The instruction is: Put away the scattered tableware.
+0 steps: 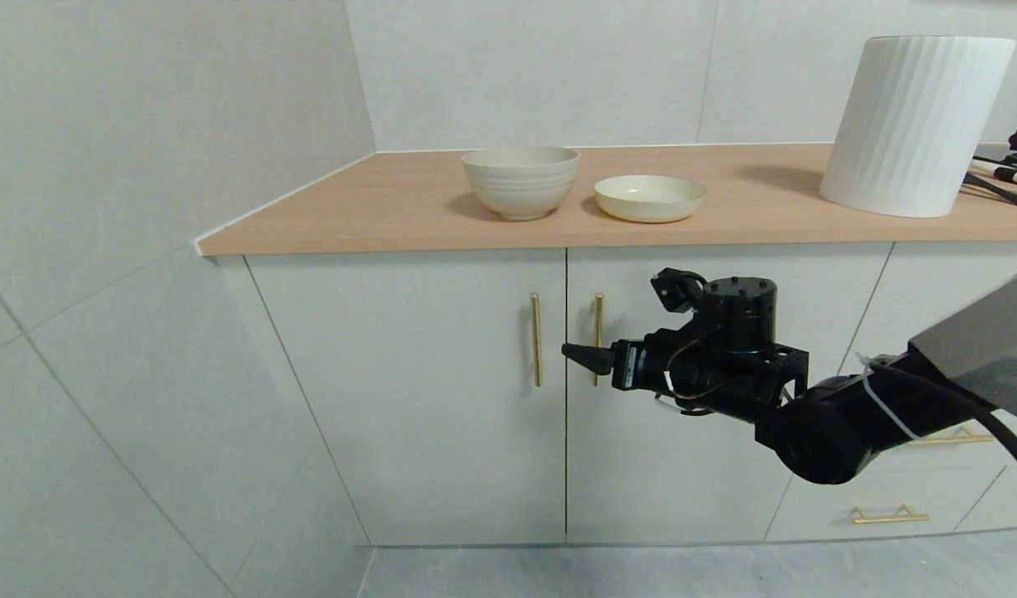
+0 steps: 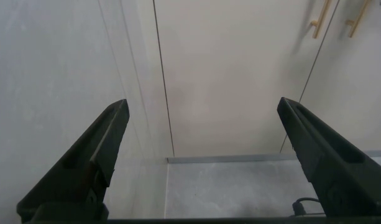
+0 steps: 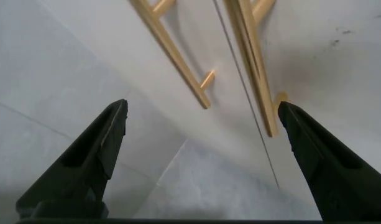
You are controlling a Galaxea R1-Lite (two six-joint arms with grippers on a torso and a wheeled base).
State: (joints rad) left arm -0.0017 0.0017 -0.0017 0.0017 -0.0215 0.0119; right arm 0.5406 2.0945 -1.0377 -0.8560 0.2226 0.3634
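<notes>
Your right gripper [image 1: 587, 357] spread wide at centre frame, tips just beside the right brass handle [image 1: 598, 314], cabinet doors [image 1: 425, 390] shut, left gripper [image 2: 202, 155] likewise spread, bowl [image 1: 520, 181] and shallow dish [image 1: 649, 198] above on the countertop [image 1: 350, 216], ribbed white vessel [image 1: 919, 124] upper right.

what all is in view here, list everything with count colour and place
beige ribbed round bowl: one, beige, on the wooden countertop
shallow cream round dish: one, cream, on the countertop, right of the bowl, not touching it
white ribbed cylindrical container: one, white, countertop's right end
brass bar door handles: two, brass, upright, flanking the seam of the pale cabinet doors
brass drawer handles: two, brass, low right
right pincer: one, black, open, in front of the door handles
left pincer: one, black, open, low before the cabinet
</notes>
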